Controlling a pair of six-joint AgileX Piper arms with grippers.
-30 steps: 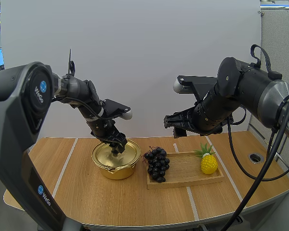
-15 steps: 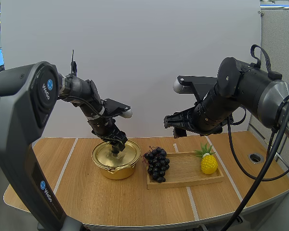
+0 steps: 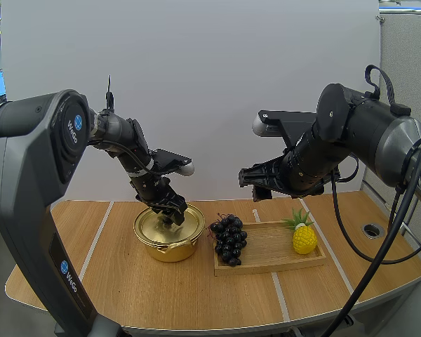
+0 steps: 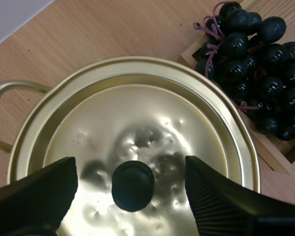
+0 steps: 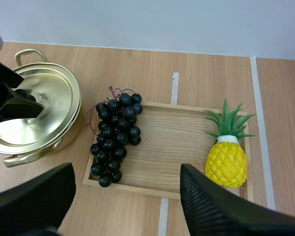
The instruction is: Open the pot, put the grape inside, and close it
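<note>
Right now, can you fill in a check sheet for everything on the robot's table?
Surface: wooden table with pale stripes and a round hole near its right edge.
Job's things: gold pot with its lid on; grapes lying on the wooden tray's end nearest the pot.
Clutter: pineapple lying on its side on the tray's other end.
Grippers: left gripper open, fingers either side of the lid's black knob, not pinching it; right gripper open, hovering high over the tray.
Cables: nothing seen lying on the tabletop.
Surroundings: plain pale wall behind the table.
</note>
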